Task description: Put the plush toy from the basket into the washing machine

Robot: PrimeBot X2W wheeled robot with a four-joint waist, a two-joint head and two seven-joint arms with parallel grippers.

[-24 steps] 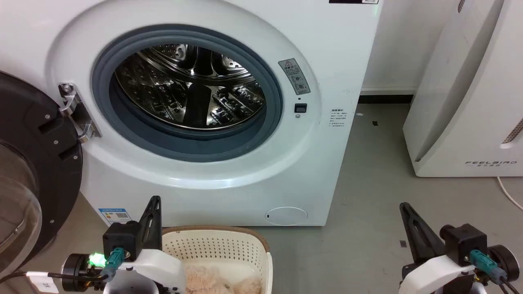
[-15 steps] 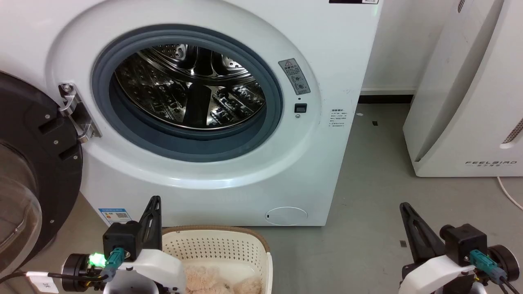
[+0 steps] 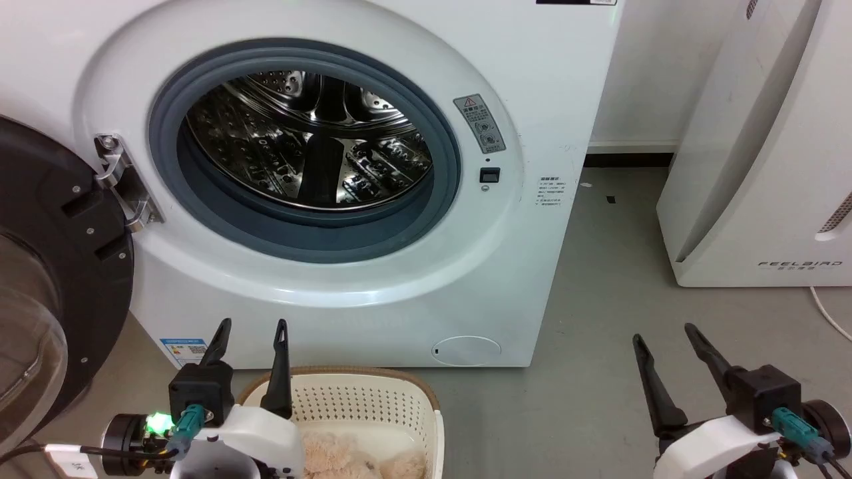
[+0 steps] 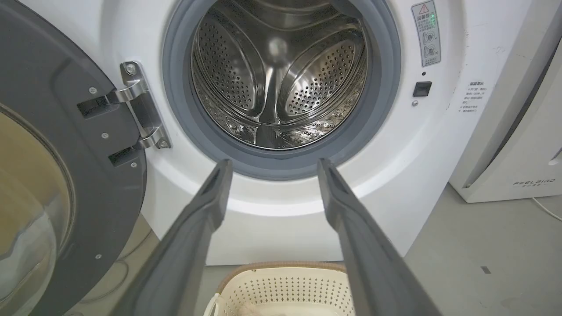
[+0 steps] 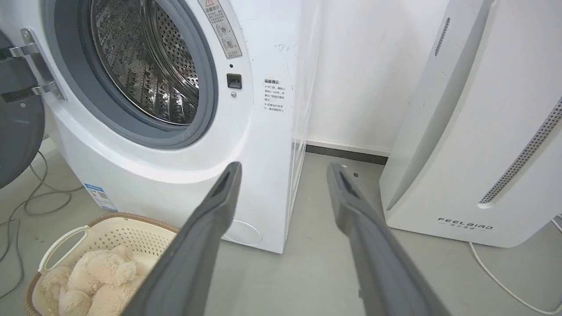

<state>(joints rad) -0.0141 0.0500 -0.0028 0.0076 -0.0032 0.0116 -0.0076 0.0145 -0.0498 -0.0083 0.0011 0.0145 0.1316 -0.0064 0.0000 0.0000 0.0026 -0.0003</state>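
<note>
The beige plush toy (image 5: 94,281) lies in the cream basket (image 5: 118,228) on the floor in front of the washing machine (image 3: 399,279); its fur (image 3: 346,459) shows at the bottom of the head view inside the basket (image 3: 373,399). The machine's dark door (image 3: 46,266) hangs swung out to the left, baring the steel drum (image 3: 306,140). My left gripper (image 3: 251,326) is open above the basket's left rim, holding nothing. My right gripper (image 3: 663,332) is open over the floor to the right, away from the basket. In the left wrist view the left gripper (image 4: 272,164) points at the drum (image 4: 276,74).
A white slanted FEELBIRD appliance (image 3: 765,166) stands at the right, with a strip of grey floor (image 3: 599,299) between it and the washer. A white cable (image 3: 829,313) runs along the floor beside it. Dark cables (image 5: 26,206) lie on the floor under the door.
Both grippers have gone from shut to open. The arms, basket and toy stay where they were.
</note>
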